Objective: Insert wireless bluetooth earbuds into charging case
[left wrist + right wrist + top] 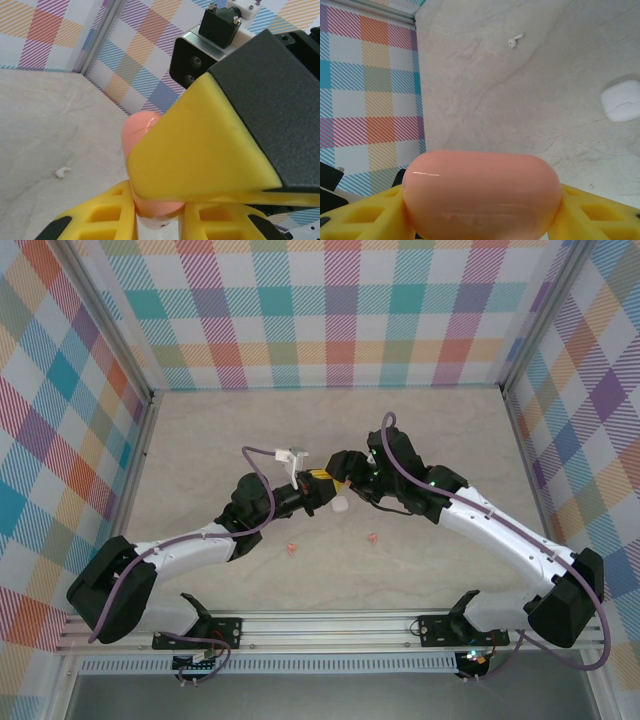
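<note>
The pink case (pixel 480 192) is off the counter (pixel 200 460), where the two hands meet at the centre. The right hand (pixel 480 220) holds it at a middling spread. Its long axis runs straight across from finger to finger, at 3 and 9 o'clock in the right wrist view. The left hand (pixel 159 222) is drawn narrow. Its fingers (pixel 95 220) sit against the lower part of the same case, one on each side, so it looks pinched there too. No lid gap shows, so I judge the case to be closed.

The two pink buds lie on the counter toward the near edge, well apart from each other. From the hands in the top view, one pink bud (pixel 291 549) is at about 7 o'clock, on the left arm's side. The other (pixel 372 537) is at about 5 o'clock, on the right arm's side. The white case (pixel 340 506) rests at 6 o'clock, just under the hands and between them and the buds. A white bud (pixel 516 40) lies alone at 12 o'clock in the right wrist view, well away from the white case.

The lid probably has to come up first, one hand steadying the case and the other prying. After that, the 7 o'clock bud is the nearer one for the left hand.
</note>
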Controlling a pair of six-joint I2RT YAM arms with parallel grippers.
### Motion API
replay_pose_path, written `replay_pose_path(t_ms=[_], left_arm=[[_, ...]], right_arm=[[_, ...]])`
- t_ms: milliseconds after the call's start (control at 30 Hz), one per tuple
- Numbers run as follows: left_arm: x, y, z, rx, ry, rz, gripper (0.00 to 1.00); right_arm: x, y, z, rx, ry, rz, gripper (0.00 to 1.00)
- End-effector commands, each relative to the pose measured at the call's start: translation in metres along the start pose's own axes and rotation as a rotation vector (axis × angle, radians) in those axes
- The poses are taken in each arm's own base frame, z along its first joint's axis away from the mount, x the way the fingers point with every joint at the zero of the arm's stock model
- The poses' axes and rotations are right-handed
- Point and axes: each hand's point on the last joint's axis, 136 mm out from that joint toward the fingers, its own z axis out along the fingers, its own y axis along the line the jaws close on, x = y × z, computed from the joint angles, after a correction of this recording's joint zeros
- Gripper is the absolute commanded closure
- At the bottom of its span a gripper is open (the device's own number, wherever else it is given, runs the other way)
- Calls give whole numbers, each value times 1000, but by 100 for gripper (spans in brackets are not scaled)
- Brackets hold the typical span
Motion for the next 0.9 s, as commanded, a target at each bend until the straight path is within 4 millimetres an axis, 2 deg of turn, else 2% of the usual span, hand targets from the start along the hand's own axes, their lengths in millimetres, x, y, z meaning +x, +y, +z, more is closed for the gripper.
replay_pose_path(t_ms=[0,67,300,433,667,867], left_arm=[[-21,-6,1,-13,-57,6,86],[-22,-5,2,-17,-58,6,87],[-21,1,1,-49,-59,6,90],[-19,2,-1,-52,-63,9,91],[-24,-13,3,23,-53,6,91],[-24,-19,9,58,-24,6,91]], right_arm=[[12,10,-3,-57,54,-18,39],[11,11,-3,-59,54,-22,39],[7,11,-7,-71,61,8,21],[-4,8,-11,-126,90,103,19],[-13,1,-11,-176,109,183,17],[-13,14,-5,-213,147,158,16]])
